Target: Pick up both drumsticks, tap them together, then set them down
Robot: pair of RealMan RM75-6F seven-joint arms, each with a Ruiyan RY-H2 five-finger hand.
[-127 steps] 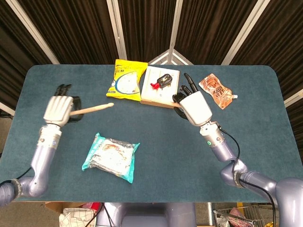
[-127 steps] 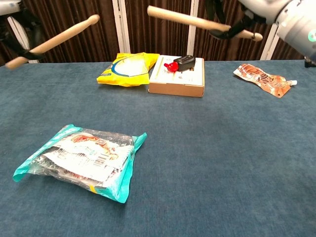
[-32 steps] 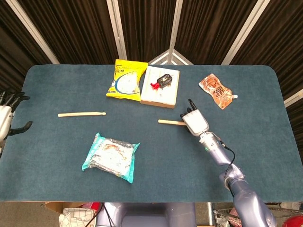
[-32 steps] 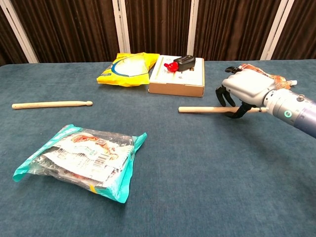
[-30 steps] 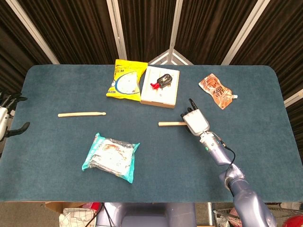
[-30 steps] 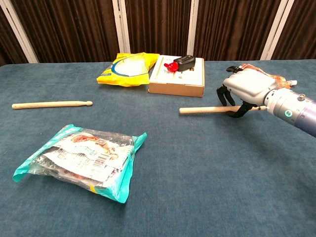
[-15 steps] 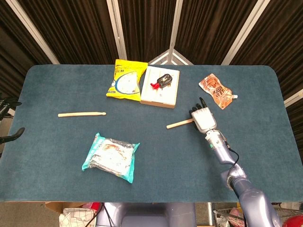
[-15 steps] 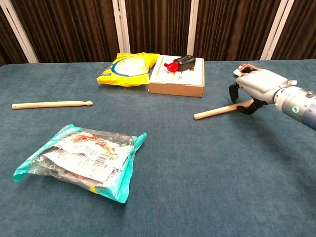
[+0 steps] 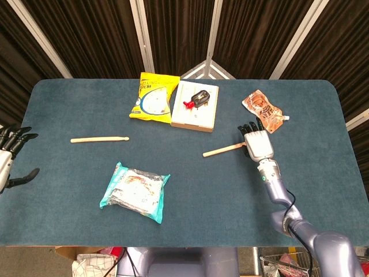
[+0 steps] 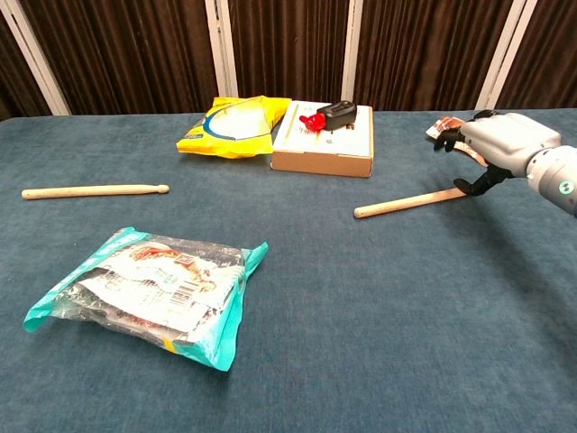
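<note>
On the table, both drumsticks lie free; right hand and left hand hover spread, empty.

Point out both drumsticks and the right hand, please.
left drumstick (image 9: 99, 139), head view, mid-shaft.
right drumstick (image 10: 410, 202), chest view, mid-shaft.
right hand (image 9: 258, 142), head view, back of hand.

Two pale, matt wooden drumsticks lie on the table's teal, felt-like cloth. The teal snack packet near the front edge is glossy, crinkled plastic film; the flat box looks like matt cardboard.
</note>
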